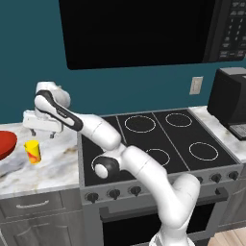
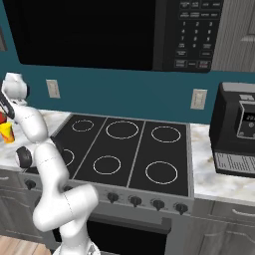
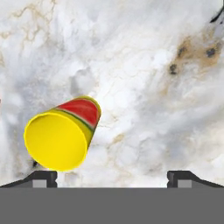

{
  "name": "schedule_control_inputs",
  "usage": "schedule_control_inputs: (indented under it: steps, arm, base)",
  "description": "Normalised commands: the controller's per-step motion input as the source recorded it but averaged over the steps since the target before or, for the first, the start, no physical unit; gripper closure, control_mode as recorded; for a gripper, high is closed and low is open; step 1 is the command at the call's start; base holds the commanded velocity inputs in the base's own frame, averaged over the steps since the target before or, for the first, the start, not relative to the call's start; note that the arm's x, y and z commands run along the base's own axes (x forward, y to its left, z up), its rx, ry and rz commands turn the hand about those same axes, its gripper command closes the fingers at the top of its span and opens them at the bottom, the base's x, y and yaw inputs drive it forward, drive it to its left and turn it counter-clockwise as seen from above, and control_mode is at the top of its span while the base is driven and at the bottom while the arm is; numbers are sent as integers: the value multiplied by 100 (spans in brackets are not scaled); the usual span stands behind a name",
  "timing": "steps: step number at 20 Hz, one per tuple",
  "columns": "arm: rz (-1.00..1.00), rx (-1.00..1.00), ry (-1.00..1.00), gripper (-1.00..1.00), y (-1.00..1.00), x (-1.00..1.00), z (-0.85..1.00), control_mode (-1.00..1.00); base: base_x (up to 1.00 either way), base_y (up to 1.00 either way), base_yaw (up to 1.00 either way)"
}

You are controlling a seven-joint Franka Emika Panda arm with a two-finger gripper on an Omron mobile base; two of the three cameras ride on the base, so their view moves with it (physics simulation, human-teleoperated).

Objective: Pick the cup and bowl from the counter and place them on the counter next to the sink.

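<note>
A white robot arm reaches left across a black stovetop [image 1: 168,139] toward a marble surface [image 1: 53,168]. Its end effector [image 1: 42,130] hangs above the marble with its jaws spread wide and nothing between them. A small yellow cup [image 1: 32,152] with red-orange markings stands upright on the surface just below the end effector, at about seven o'clock from it, its long axis vertical and its open mouth facing up. In the hand view the cup [image 3: 61,135] sits toward eight o'clock, just above the left fingertip [image 3: 43,177], open marble between the tips. A red bowl [image 1: 6,143] lies near the cup at ten o'clock, cut by the picture's edge. A black microwave [image 1: 144,29] hangs overhead.
</note>
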Motion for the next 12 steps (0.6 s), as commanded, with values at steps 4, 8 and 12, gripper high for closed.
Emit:
schedule_control_inputs:
  steps: [4, 8, 12]
  arm:
    - [0, 2, 0, -100, 0, -9, -39, -100]
    - [0, 0, -1, -100, 0, 6, -17, -100]
    - [0, 0, 0, -100, 0, 12, -1, -100]
  base:
    - [0, 0, 0]
    - [0, 0, 0]
    - [0, 0, 0]
